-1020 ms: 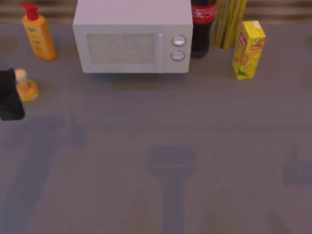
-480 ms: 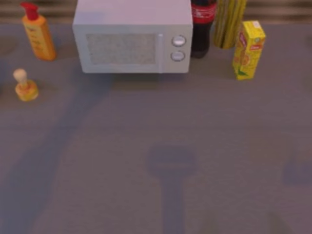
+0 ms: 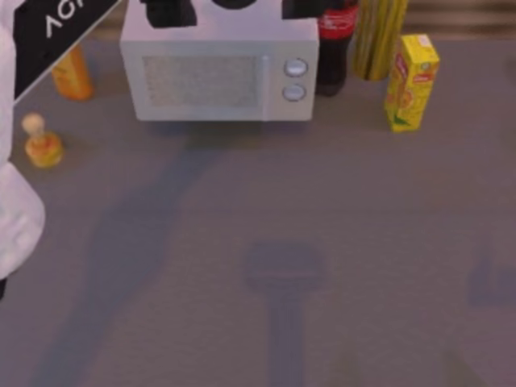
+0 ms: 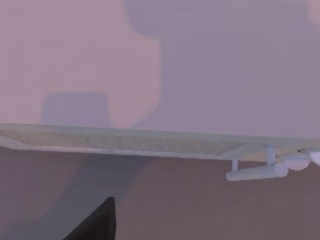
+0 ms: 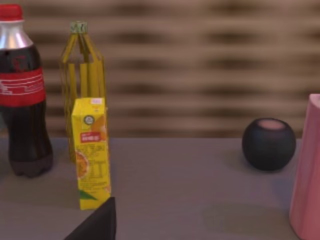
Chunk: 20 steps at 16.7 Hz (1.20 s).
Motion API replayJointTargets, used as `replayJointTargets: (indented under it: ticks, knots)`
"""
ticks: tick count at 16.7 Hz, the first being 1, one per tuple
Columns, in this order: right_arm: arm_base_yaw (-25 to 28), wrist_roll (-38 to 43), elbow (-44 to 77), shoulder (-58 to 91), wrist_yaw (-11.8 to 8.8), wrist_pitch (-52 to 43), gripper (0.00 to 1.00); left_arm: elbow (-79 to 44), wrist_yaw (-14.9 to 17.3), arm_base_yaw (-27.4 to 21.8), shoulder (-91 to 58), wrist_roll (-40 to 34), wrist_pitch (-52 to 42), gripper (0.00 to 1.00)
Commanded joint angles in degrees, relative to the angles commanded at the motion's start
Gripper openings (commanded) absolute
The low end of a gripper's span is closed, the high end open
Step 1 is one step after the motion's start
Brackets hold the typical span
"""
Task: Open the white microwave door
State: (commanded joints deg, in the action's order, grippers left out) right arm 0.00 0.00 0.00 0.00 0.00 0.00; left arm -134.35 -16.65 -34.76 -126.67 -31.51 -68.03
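Observation:
The white microwave [image 3: 218, 34] stands at the table's back, left of centre. Its door [image 3: 201, 81], with the grey mesh window, is shut flat against the front. A thin vertical handle [image 3: 264, 81] runs along the door's right edge, beside two silver knobs [image 3: 295, 79]. My left gripper [image 3: 234, 10] hangs high over the microwave's top, open, its dark fingers spread wide. The left wrist view looks down on the microwave's top [image 4: 75, 60], the door's upper edge [image 4: 125, 141] and the handle [image 4: 256, 172], past one fingertip [image 4: 102, 225]. My right gripper [image 5: 160, 234] is off to the right, open and holding nothing.
An orange bottle [image 3: 72, 79] and a small yellow bottle [image 3: 42, 145] stand left of the microwave, under my left arm [image 3: 16, 201]. A cola bottle [image 3: 334, 40], a yellow-green bottle [image 3: 379, 36] and a juice carton [image 3: 411, 81] stand to its right. Farther right are a black ball [image 5: 268, 143] and a pink thing [image 5: 306, 170].
My left arm, at the left edge one second ago and out of sight half a second ago, now reaches over the microwave. The door has not moved.

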Motion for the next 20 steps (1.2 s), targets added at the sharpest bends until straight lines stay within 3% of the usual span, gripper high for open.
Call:
replayJointTargets:
  ticks: [4, 10, 20]
  knots:
    - [0.0, 0.0, 0.0, 0.0, 0.0, 0.0, 1.00, -6.8, -0.9, -1.9, -7.1, -1.6, -4.1, 1.00]
    - [0.0, 0.0, 0.0, 0.0, 0.0, 0.0, 1.00, -6.9, -0.9, -1.6, -7.5, -1.5, -4.0, 1.00]
    - [0.0, 0.0, 0.0, 0.0, 0.0, 0.0, 1.00, -1.3, 0.3, 0.9, -13.2, 1.1, 8.2, 1.00]
